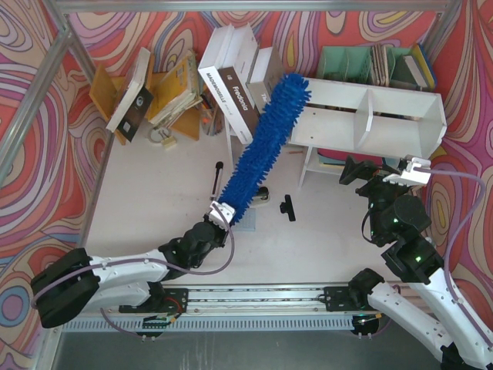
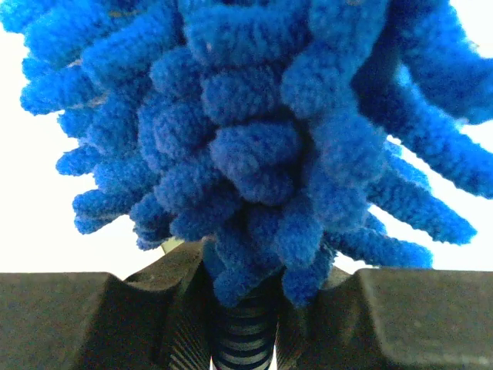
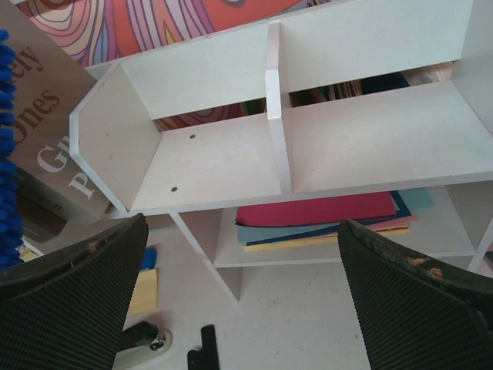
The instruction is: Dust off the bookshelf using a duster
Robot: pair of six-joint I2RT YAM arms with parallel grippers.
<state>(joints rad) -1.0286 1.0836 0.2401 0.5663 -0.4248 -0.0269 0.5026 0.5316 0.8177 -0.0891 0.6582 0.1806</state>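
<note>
**Item 1: duster (image 1: 266, 146).** Blue, with a noodle-bristle head. The left jaws are closed on its short ribbed handle (image 2: 245, 343), low over the bench (image 1: 154, 200). The head slants up and away, and its tip is just beside the left end of the bookshelf (image 1: 385, 108). Whether the tip touches the shelf cannot be told.
- Risk: the duster is long and held only at its end. Pressing the head sideways on a board could twist the handle in the jaws or pull it loose.

**Item 2: bookshelf.** White, with two compartments (image 3: 223, 166) and a centre divider, standing on legs. Both compartments look bare. Coloured papers (image 3: 316, 216) lie on the low tier beneath.
- Risk: a hard sweep along the top or into the left wall could shove the unit or rock it on its legs.
- Risk: a low pass could drag the papers out.

**Item 3: leaning books (image 1: 235, 85).** These stand tilted just left of the shelf, and the duster head crosses in front of them.
- Risk: this is the likeliest mishap. A swing that strays left would catch them and topple the stack.

**Item 4: right jaws.** They are wide open and hold nothing. They hang in front of the right compartment, facing into the shelf.
- Risk: a sweep carried rightward could run the duster into this arm.
- Risk: the arm could nudge the shelf front.

**Item 5: small black object (image 1: 287, 206).** It lies on the bench near the duster's lower end.
- Risk: a low return stroke could knock it.
</note>
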